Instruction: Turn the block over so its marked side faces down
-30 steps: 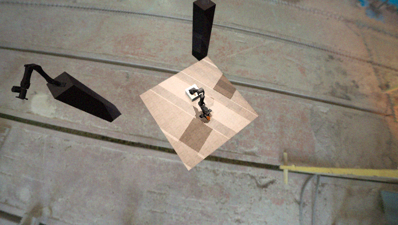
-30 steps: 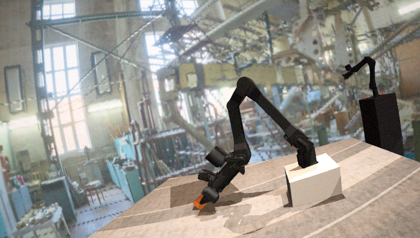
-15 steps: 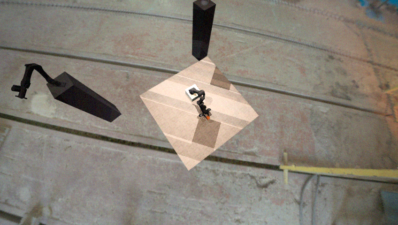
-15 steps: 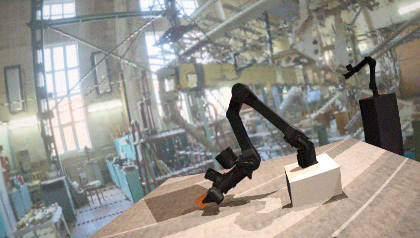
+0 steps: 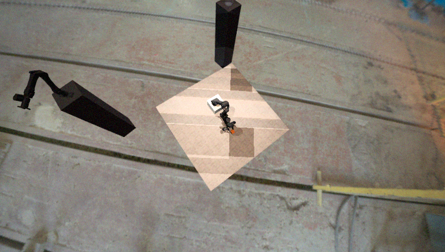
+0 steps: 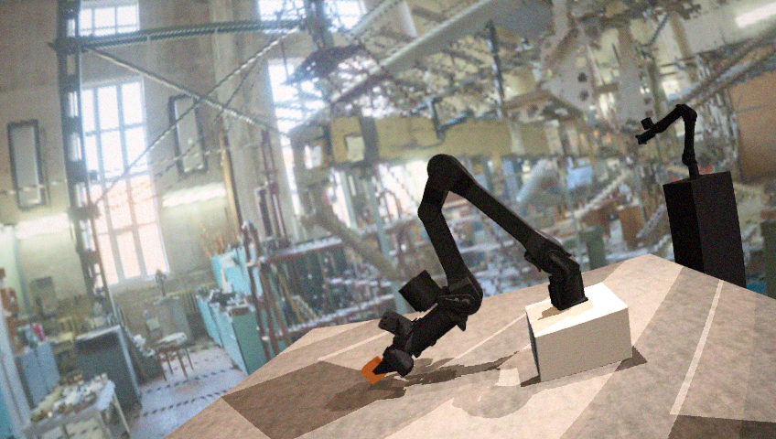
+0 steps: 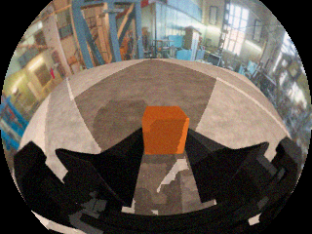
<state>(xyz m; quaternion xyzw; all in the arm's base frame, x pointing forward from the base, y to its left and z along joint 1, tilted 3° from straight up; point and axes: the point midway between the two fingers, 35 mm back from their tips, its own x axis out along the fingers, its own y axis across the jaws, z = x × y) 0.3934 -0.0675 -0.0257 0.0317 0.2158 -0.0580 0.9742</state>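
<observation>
The orange block (image 5: 232, 132) (image 6: 371, 370) (image 7: 164, 134) is tilted between the fingertips of my gripper. My gripper (image 6: 381, 368) (image 7: 164, 131) is shut on it, one black finger on each side in the wrist view, and points slantwise down and outward. In the exterior view the block's lowest corner is at or just above the tabletop (image 6: 462, 408) (image 5: 199, 140); I cannot tell if it touches. No marked side can be made out on the faces that show.
The arm stands on a white base box (image 5: 215, 107) (image 6: 582, 337) on the table. A dark pedestal (image 5: 93, 109) (image 6: 702, 228) with another arm stands off the table. Another dark pillar (image 5: 226, 31) stands by the table's far corner in the top view. Shadows cross the tabletop.
</observation>
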